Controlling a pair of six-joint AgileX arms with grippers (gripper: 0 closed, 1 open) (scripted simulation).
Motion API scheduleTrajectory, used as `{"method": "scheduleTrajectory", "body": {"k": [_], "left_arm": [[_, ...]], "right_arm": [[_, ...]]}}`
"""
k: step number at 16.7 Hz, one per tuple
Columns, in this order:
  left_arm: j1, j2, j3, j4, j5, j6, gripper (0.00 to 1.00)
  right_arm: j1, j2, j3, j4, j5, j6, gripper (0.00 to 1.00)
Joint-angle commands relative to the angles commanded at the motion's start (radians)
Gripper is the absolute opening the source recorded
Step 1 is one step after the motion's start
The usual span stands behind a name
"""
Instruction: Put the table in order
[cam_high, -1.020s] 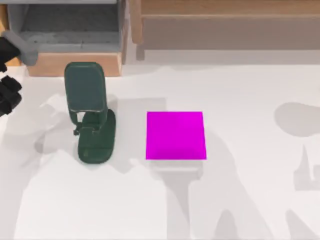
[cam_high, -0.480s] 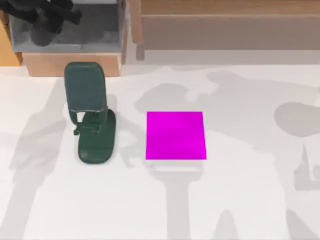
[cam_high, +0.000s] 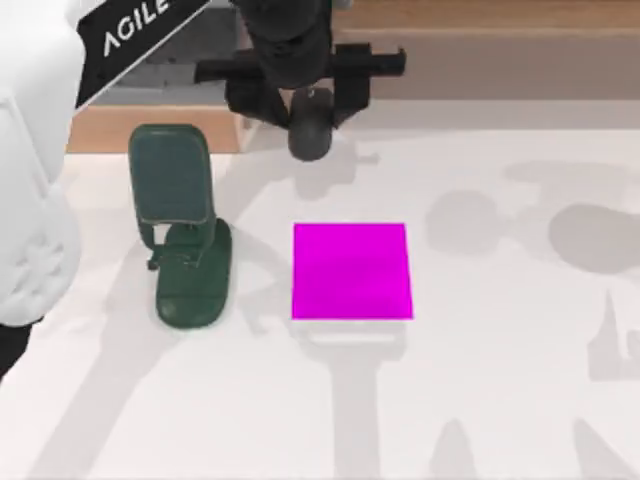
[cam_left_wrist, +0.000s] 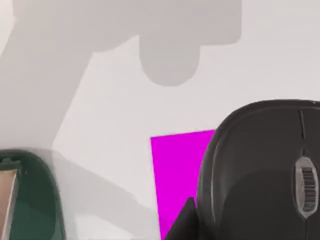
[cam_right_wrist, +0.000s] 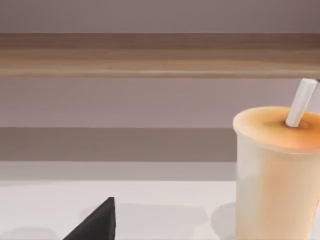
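The white table (cam_high: 480, 380) carries a magenta square mat (cam_high: 351, 271) at its middle and a dark green phone stand (cam_high: 180, 225) to the left of it. My left arm reaches in from the left. Its gripper (cam_high: 305, 112) hangs over the table's far edge, behind the mat, shut on a black computer mouse (cam_high: 308, 135). In the left wrist view the mouse (cam_left_wrist: 260, 170) hangs above the table, with the mat (cam_left_wrist: 177, 180) below and beyond it and the stand (cam_left_wrist: 25, 200) off to one side. My right gripper (cam_right_wrist: 97, 222) faces a lidded drink cup (cam_right_wrist: 277, 175) with a straw.
Tan wooden furniture (cam_high: 450, 40) runs along the back edge, and its grey compartment (cam_high: 190, 65) at the back left is partly covered by my left arm. Bare tabletop lies in front of and to the right of the mat.
My left arm has swung from the far left, over the grey compartment, to the back middle, carrying the mouse rightward. The stand and the mat have not moved.
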Motion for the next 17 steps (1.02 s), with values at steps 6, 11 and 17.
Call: {"method": "scheduleTrajectory", "body": {"k": [6, 11, 17], "left_arm": [[-0.125, 0.187, -0.048, -0.024, 0.000, -0.237, 0.00], [-0.123, 0.192, -0.048, -0.023, 0.000, -0.239, 0.00], [-0.127, 0.195, -0.082, 0.013, 0.000, -0.241, 0.00]], "right_arm": [[0.000, 0.000, 0.000, 0.000, 0.000, 0.000, 1.00], [0.000, 0.000, 0.000, 0.000, 0.000, 0.000, 1.00], [0.000, 0.000, 0.000, 0.000, 0.000, 0.000, 1.00]]}}
